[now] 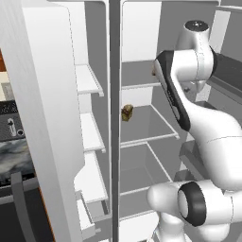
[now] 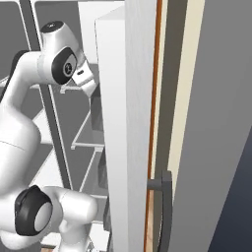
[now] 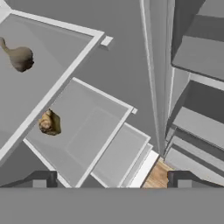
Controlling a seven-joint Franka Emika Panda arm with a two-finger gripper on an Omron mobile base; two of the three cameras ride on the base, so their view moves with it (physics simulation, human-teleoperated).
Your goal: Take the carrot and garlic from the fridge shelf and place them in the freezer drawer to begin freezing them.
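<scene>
Hand view: gripper point(image 3: 111, 178) jaws apart, nothing between tips. Garlic point(image 3: 21, 58) lies on upper fridge shelf point(image 3: 48, 83), up and well left of the tips, not touching. Rounded lump w/ a short stem pointing to the upper left of that view. Boxy tan-brown item point(image 3: 48, 123) sits on the shelf below, nearer the left tip. Carrot: can't locate.
</scene>
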